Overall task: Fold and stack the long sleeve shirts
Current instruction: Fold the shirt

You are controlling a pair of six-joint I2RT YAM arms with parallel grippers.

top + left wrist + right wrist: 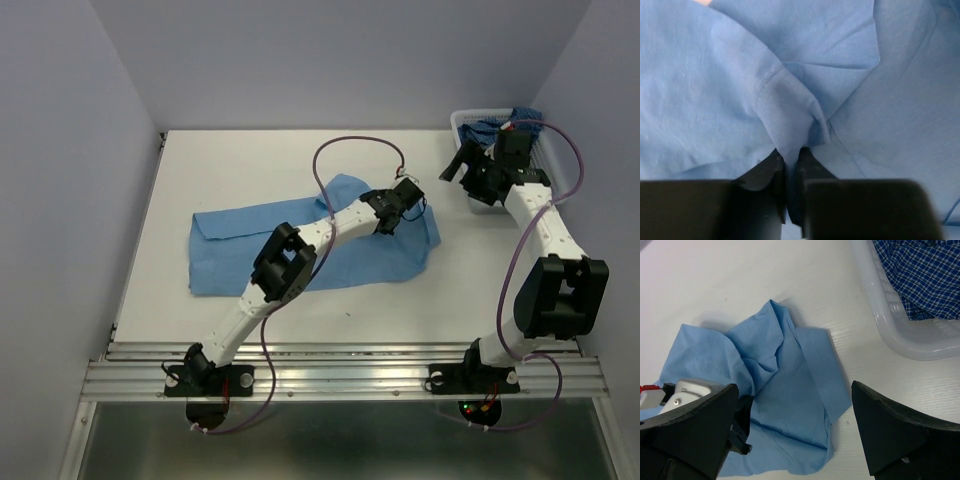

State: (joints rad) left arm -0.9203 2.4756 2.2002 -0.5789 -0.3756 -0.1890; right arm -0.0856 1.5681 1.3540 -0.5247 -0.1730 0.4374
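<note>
Plain light sky-blue cloth shirt point(230, 250) lies spread mid-way across white table point(200, 170). Left gripper point(791, 155) at shirt's right end, fingers pinching a raised fold of cloth. Right gripper point(794, 386) hovers beside white plastic mesh basket point(890, 325), fingers spread wide, holding nothing. Darker blue checked shirt point(925, 275) sits in basket

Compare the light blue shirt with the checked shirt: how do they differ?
The light blue shirt is plain; the checked shirt is darker, with a fine white check. The light blue shirt lies on the table; the checked shirt is bunched in the white basket. The left tool is shut on a fold of the light blue shirt; no tool holds the checked shirt. Both are blue cloth.
</note>
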